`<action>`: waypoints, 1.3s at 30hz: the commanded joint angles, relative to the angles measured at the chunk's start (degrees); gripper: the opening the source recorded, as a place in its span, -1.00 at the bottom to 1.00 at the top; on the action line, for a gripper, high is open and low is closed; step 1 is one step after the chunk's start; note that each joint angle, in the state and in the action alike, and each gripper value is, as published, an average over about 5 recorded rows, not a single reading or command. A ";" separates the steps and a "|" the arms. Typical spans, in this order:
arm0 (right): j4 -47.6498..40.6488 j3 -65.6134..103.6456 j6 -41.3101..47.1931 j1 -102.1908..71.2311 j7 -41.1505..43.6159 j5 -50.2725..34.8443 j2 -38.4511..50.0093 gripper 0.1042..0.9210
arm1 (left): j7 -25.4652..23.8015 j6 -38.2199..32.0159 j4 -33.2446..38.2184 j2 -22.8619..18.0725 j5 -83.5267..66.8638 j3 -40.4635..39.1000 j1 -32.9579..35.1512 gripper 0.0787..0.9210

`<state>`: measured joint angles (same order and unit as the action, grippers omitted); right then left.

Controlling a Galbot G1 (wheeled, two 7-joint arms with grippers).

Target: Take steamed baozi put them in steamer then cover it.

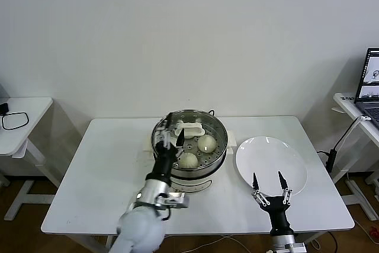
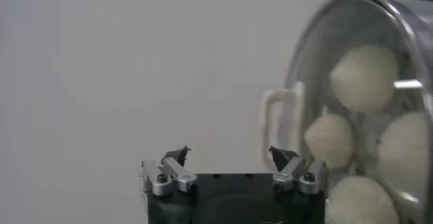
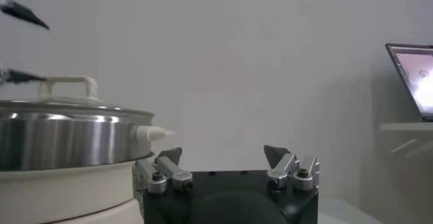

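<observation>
The steel steamer [image 1: 190,153] stands mid-table on its white base. The glass cover [image 1: 214,130] lies on it, white handle [image 1: 190,128] up. Through the glass I see cream-white baozi [image 1: 206,143], one more nearer me [image 1: 188,159]. My left gripper [image 1: 173,134] is open and empty, over the cover's left part beside the handle. In the left wrist view the gripper [image 2: 229,152] is open, with the cover [image 2: 318,63], its handle [image 2: 279,128] and several baozi [image 2: 365,76] off to one side. My right gripper [image 1: 267,180] is open and empty over the near edge of the plate; it is also open in its wrist view [image 3: 223,154].
An empty white plate [image 1: 278,155] lies right of the steamer. The right wrist view shows the steamer [image 3: 61,137], its cover's handle [image 3: 67,83] and the left gripper's fingertips [image 3: 24,12]. A laptop [image 1: 371,78] sits on a side table at the right; a small table [image 1: 23,117] stands at the left.
</observation>
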<state>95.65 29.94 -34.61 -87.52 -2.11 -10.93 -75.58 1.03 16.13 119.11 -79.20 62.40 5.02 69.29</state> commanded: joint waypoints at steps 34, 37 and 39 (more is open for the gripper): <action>14.98 0.64 11.87 -2.92 -1.56 -3.21 0.23 0.76 | -3.22 -22.11 -0.71 -6.04 -56.25 26.77 18.38 0.77; 15.33 0.62 12.39 -3.02 -1.78 -2.61 0.16 0.76 | -3.24 -22.14 -0.53 -5.99 -56.23 26.60 18.77 0.77; 15.57 0.63 12.68 -3.15 -1.92 -2.18 0.10 0.76 | -3.28 -22.21 -0.41 -5.97 -56.24 26.51 18.98 0.77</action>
<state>109.82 30.56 -23.13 -90.42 -3.72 -14.08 -75.39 -1.85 -5.38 118.54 -85.04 7.53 30.83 86.96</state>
